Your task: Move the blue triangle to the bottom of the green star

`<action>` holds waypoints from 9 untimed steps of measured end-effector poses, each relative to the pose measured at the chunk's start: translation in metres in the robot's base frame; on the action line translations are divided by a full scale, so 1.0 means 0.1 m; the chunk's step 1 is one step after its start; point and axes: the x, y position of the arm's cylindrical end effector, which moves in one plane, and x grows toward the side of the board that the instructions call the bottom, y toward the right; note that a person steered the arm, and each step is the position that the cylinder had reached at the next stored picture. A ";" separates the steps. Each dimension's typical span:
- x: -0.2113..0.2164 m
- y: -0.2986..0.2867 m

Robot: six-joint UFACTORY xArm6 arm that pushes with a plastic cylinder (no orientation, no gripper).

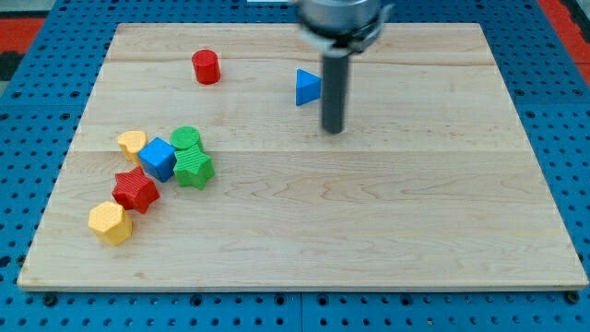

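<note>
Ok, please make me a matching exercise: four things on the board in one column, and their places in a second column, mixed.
1. red cylinder
2. blue triangle
3. yellow hexagon
4. my tip

a. nearest the view's bottom left corner
b. just left of the rod
c. near the view's top, left of the middle
d. below and right of the blue triangle

Pairs: 1-c, 2-b, 3-a, 4-d

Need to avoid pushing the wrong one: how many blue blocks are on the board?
2: the blue triangle near the view's top, just left of my tip; the blue cube in the left cluster. None appear hidden.
</note>
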 end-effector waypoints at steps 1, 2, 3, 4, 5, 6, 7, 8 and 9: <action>-0.46 -0.07; -0.81 -0.32; -0.40 -0.84; -0.06 -1.04; 0.24 -1.10; 0.64 -1.10; 1.05 -1.10; 1.34 -1.26; 1.39 -1.91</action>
